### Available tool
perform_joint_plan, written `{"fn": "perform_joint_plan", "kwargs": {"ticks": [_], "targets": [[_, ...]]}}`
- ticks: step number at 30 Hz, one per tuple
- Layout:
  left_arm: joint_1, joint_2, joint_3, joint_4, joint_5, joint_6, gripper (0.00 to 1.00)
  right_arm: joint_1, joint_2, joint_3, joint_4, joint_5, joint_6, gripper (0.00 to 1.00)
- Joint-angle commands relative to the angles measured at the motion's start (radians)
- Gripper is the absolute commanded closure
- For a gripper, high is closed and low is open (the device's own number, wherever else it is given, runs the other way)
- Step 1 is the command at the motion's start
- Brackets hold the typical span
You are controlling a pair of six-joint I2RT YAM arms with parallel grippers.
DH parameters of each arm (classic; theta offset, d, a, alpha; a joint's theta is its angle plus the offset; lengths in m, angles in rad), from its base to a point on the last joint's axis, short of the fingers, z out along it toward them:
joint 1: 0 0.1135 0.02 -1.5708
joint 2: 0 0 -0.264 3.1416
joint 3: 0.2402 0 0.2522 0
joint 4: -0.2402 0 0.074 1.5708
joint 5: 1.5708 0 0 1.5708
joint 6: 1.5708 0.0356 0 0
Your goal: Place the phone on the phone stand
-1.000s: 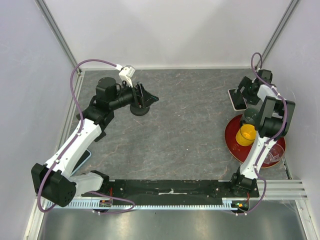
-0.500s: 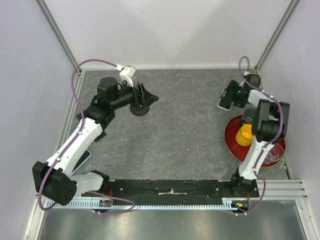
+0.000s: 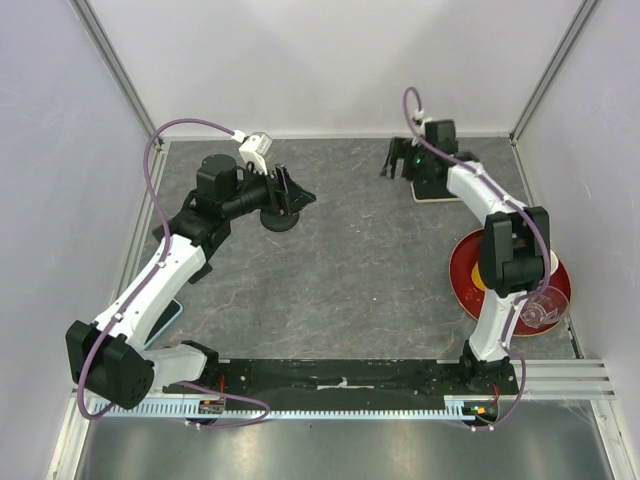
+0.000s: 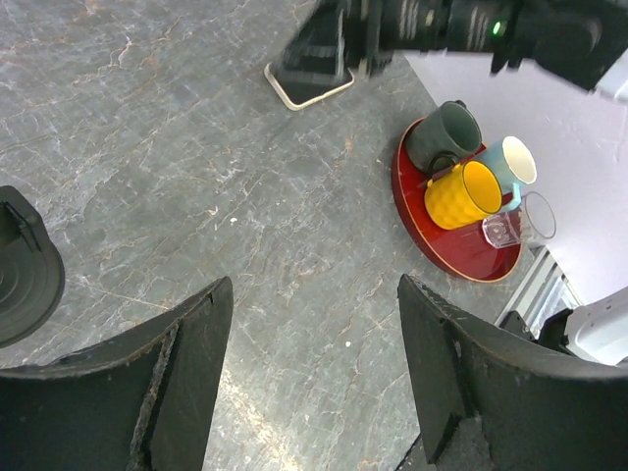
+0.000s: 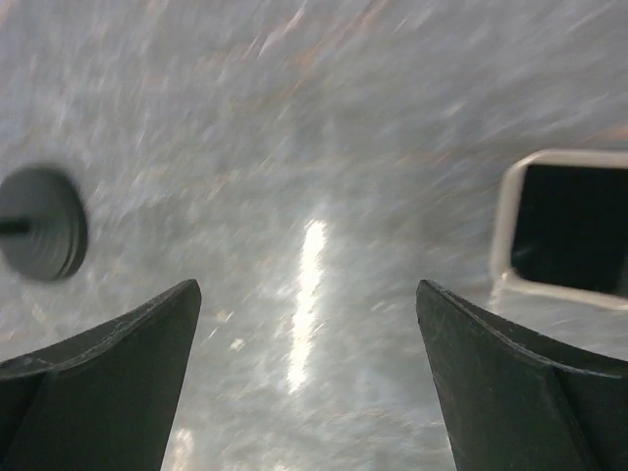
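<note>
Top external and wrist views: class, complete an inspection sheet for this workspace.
Surface: grey marbled tabletop, no spills seen.
Job's things: white-edged black phone lying flat, far right; round black phone stand far left, unoccupied.
Clutter: round red tray holding dark green mug, yellow mug, pale blue mug, clear glass.
Grippers: left gripper open near the stand; right gripper open near the phone.
Cables: purple cables looping off both arms.
Surroundings: white walls, metal frame posts.

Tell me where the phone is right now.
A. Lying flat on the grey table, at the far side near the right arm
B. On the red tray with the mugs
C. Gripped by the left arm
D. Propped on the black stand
A: the phone lies flat on the table close to the right gripper, well away from the stand and the red tray.
</note>
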Motion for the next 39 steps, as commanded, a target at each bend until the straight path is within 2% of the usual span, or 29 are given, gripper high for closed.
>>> {"fn": "perform_joint_plan", "kwargs": {"ticks": [1,8,12,17,22,28,33,36,39], "targets": [[0.0,0.006,0.019,0.01,-0.001,0.036,0.25,-0.113,0.078,0.183,-0.083,0.111,-0.103,0.02],[0.0,0.007,0.02,0.01,0.004,0.037,0.25,-0.223,0.206,0.32,-0.022,0.145,-0.023,0.02],[0.0,0.009,0.02,0.011,0.008,0.033,0.25,-0.291,0.279,0.357,0.015,0.134,0.08,0.02],[0.0,0.01,0.019,0.016,0.013,0.03,0.25,-0.346,0.368,0.416,0.04,0.135,0.092,0.02],[0.0,0.014,0.016,0.025,0.031,0.019,0.26,-0.377,0.477,0.51,0.052,0.009,0.056,0.02],[0.0,0.014,0.017,0.025,0.034,0.017,0.26,-0.378,0.543,0.545,0.06,-0.079,0.043,0.02],[0.0,0.012,0.016,0.025,0.031,0.019,0.26,-0.378,0.565,0.519,0.069,-0.135,0.077,0.02],[0.0,0.012,0.016,0.025,0.031,0.019,0.26,-0.378,0.524,0.46,0.074,-0.147,0.094,0.02],[0.0,0.011,0.014,0.028,0.037,0.013,0.26,-0.378,0.441,0.327,0.075,-0.094,0.097,0.02]]}}
